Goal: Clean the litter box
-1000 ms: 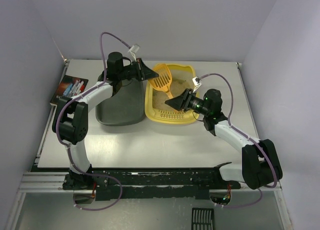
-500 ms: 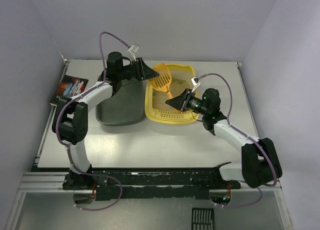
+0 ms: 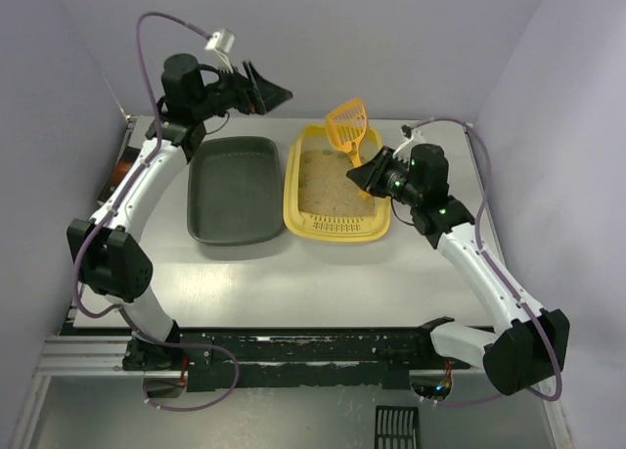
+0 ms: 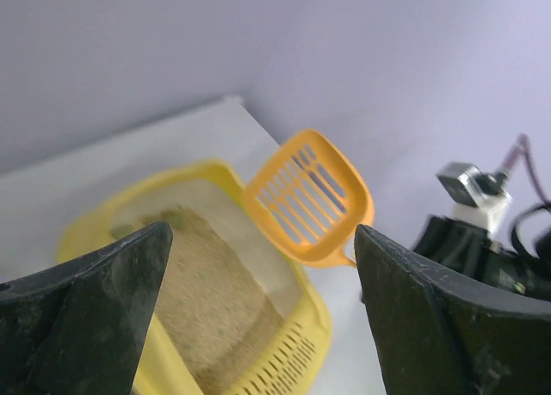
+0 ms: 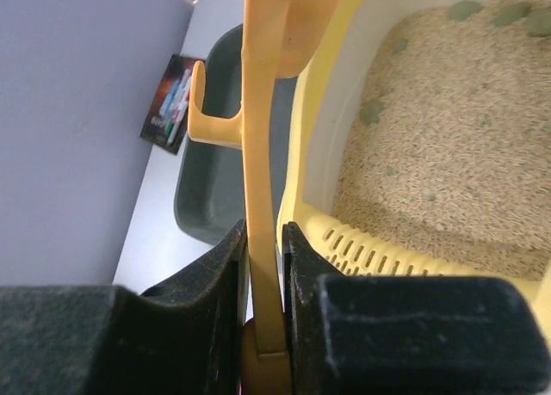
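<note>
The yellow litter box (image 3: pixel 290 200) with beige litter sits mid-table; its slotted ledge (image 5: pixel 405 257) faces the arms. Small green clumps lie in the litter (image 5: pixel 469 9). My right gripper (image 3: pixel 373 176) is shut on the handle of the orange slotted scoop (image 3: pixel 348 124), which is lifted above the box's far right corner. The handle (image 5: pixel 261 197) runs between my fingers (image 5: pixel 215 262). My left gripper (image 3: pixel 277 94) is open and empty, raised above the far side of the table, left of the scoop (image 4: pixel 308 197). The box (image 4: pixel 297 326) shows below it.
A dark grey-green tray (image 3: pixel 235 189) stands just left of the litter box, also seen in the right wrist view (image 5: pixel 202 180). A printed card (image 5: pixel 172 102) lies at the table's left edge. Walls close in at back and both sides.
The left gripper let go of the scoop, opened and rose back to the left. The right gripper closed on the scoop handle and lifted it up and to the right.
</note>
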Robot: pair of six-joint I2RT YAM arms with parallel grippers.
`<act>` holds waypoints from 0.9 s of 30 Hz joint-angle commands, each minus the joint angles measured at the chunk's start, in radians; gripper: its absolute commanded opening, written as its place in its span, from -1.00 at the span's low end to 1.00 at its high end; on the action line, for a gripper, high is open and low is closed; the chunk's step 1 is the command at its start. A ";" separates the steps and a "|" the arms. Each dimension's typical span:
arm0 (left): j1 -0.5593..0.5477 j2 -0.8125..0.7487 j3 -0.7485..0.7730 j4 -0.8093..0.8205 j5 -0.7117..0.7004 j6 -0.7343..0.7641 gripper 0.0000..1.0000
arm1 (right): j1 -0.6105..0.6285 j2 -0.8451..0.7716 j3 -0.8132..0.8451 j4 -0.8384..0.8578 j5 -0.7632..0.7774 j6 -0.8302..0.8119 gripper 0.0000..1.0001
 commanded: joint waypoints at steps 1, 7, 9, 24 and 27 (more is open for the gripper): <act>0.005 0.028 0.068 -0.204 -0.203 0.128 0.97 | 0.005 0.035 0.156 -0.355 0.152 -0.047 -1.00; -0.018 0.107 0.143 -0.388 -0.506 0.144 0.97 | 0.025 0.118 0.259 -0.590 0.303 -0.066 -1.00; -0.034 0.136 0.177 -0.433 -0.631 0.140 0.97 | 0.027 0.126 0.256 -0.601 0.323 -0.044 -1.00; -0.070 0.311 0.231 -0.344 -0.800 0.018 0.97 | 0.133 0.364 0.272 -0.468 0.354 0.029 -1.00; -0.070 0.329 0.224 -0.348 -0.761 -0.024 0.97 | 0.132 0.428 0.291 -0.446 0.335 -0.001 -1.00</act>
